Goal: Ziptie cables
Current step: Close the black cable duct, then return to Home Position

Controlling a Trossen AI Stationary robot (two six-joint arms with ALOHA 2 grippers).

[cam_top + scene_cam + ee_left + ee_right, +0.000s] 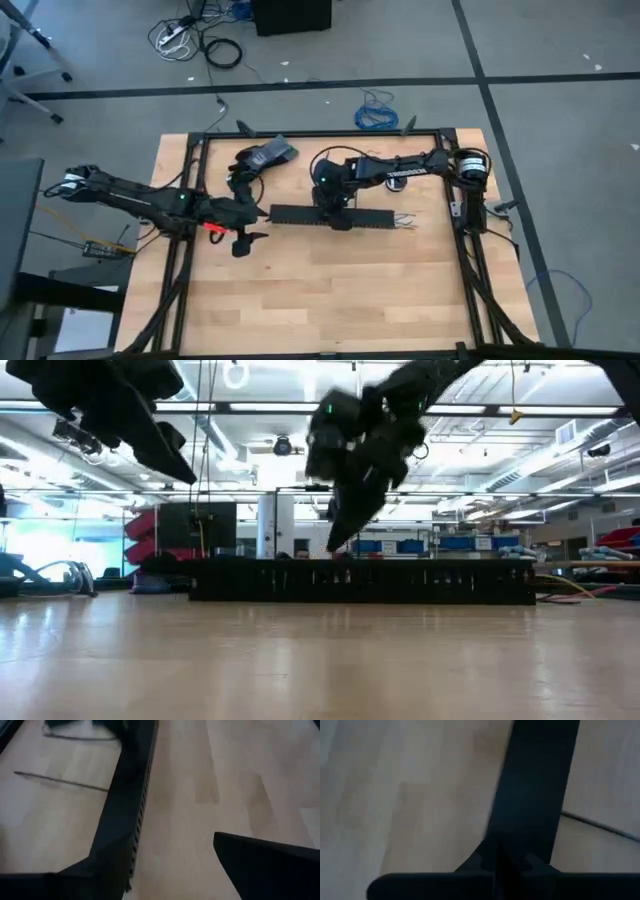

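Black slotted channel (330,215) holding cables (405,219)

Light wood tabletop (330,290) under me, black frame rails along its edges. Long black slotted channel (335,215) lies flat across the middle, running left-right. Cable ends (405,219) splay on the wood just off the channel's right end. Thin black ziptie (60,780) lies on the wood beside the channel, running right up to its edge.
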